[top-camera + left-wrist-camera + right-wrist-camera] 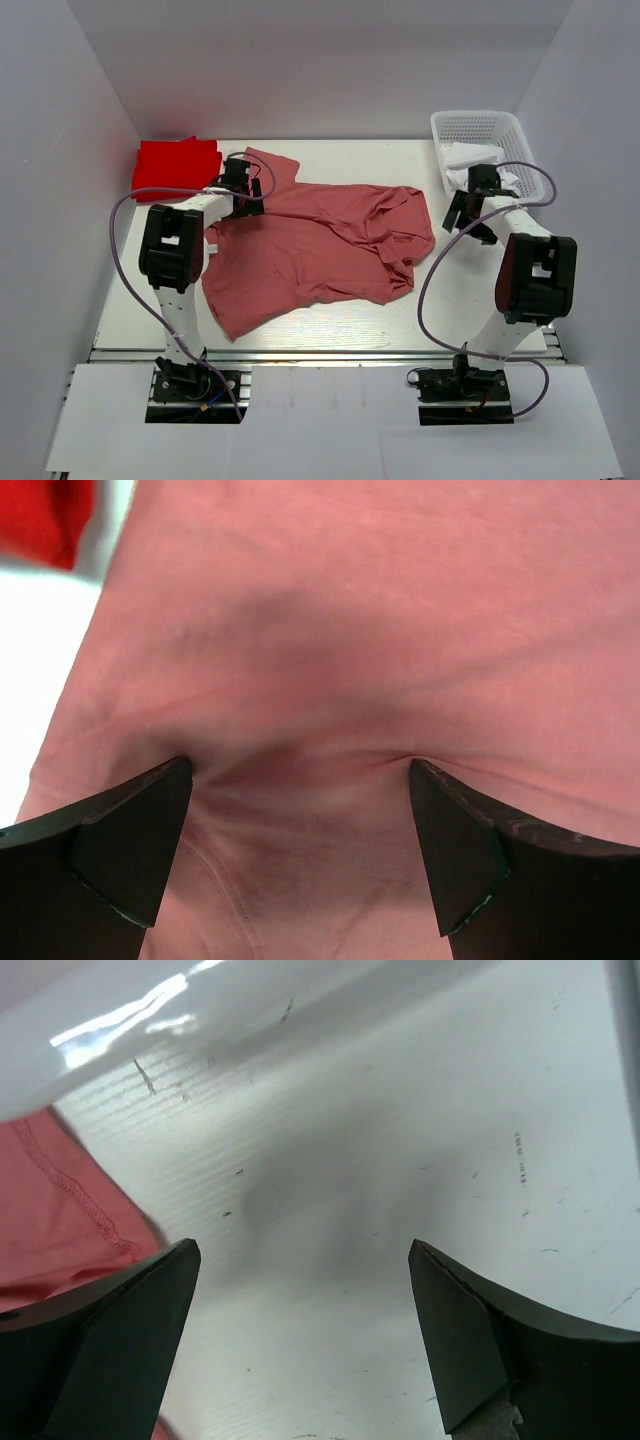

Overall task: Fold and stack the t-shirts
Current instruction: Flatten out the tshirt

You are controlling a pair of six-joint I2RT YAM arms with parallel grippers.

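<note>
1. A white bench, finely ribbed and lightly scuffed, carries everything.
2. A rose-pink t-shirt lies spread and rumpled across the middle of the bench. It sits directly under the left gripper, whose spread fingers press into the cloth. Its stitched hem ends just to the left of the right gripper.
3. A red t-shirt, folded into a flat pad, lies beyond and to the left of the left gripper. A strip of bare bench separates it from the pink cloth.
4. A white mesh basket stands just beyond the right gripper.
5. Bare bench lies directly beneath the right gripper.
</note>
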